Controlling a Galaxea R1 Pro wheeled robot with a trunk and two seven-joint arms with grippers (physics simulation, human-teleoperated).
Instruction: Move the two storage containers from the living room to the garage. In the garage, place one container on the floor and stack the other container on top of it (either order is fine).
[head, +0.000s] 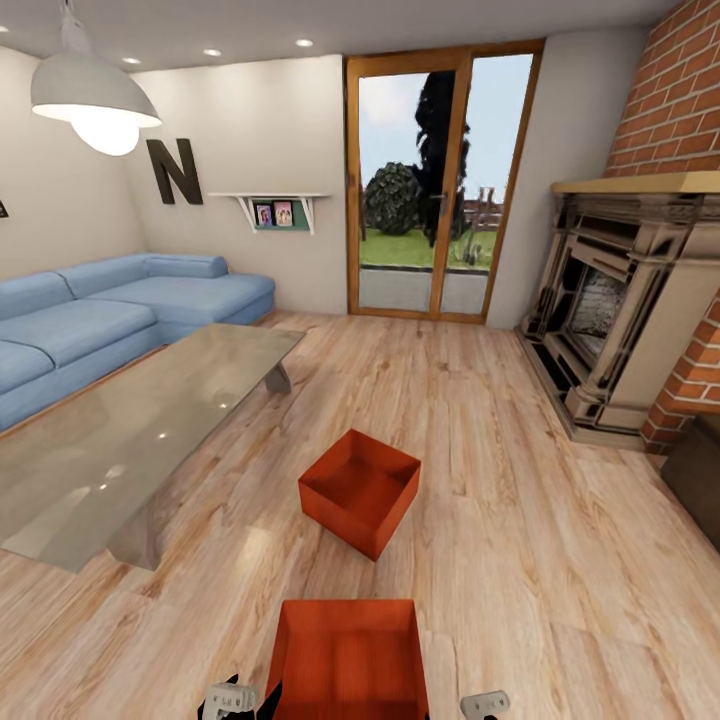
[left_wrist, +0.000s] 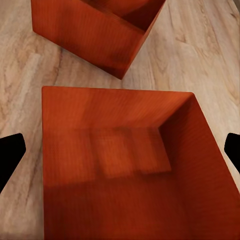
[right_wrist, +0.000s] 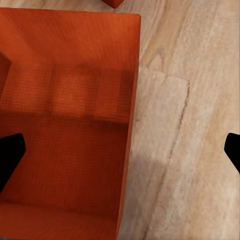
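One orange bin sits on the light wood plank floor between the left hand and right hand, both released; the second bin stands just beyond, near a glass coffee table, blue sofa and brick fireplace

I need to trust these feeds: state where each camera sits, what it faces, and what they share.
Head: high up, looking forward and down at two bins on the wood floor; both grippers at the bottom edge.
Left wrist: above the near bin, far bin beyond; dark fingertips.
Right wrist: over the near bin's edge.
Shared: near bin.
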